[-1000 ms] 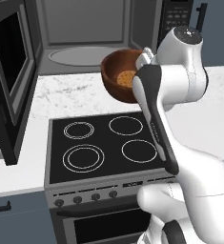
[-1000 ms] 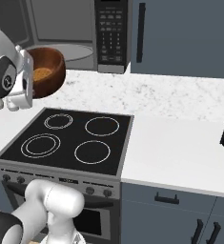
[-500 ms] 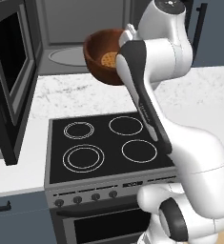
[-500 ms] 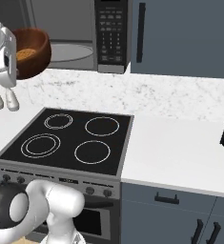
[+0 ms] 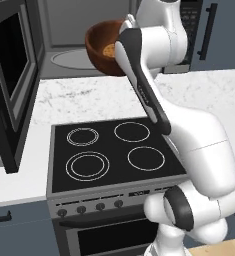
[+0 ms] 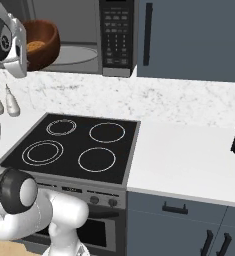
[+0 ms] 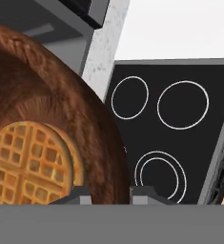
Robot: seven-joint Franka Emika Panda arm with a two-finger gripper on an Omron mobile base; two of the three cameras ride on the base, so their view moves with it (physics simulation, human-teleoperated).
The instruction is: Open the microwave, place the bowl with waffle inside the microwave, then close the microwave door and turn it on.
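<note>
The claw [image 7: 106, 193], closed on the rim of the bowl [image 5: 103, 44], holds it tilted at the mouth of the open microwave [image 5: 69, 35], above the counter. The waffles [image 7: 30, 162] could slide out if the tilt grows.

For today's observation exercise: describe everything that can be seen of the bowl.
The bowl is round, glossy and reddish-brown, with a wood-like grain. It is held tilted in the air before the open microwave, above the counter's back edge. The gripper clamps its rim. Two round golden waffles lie inside it.
</note>
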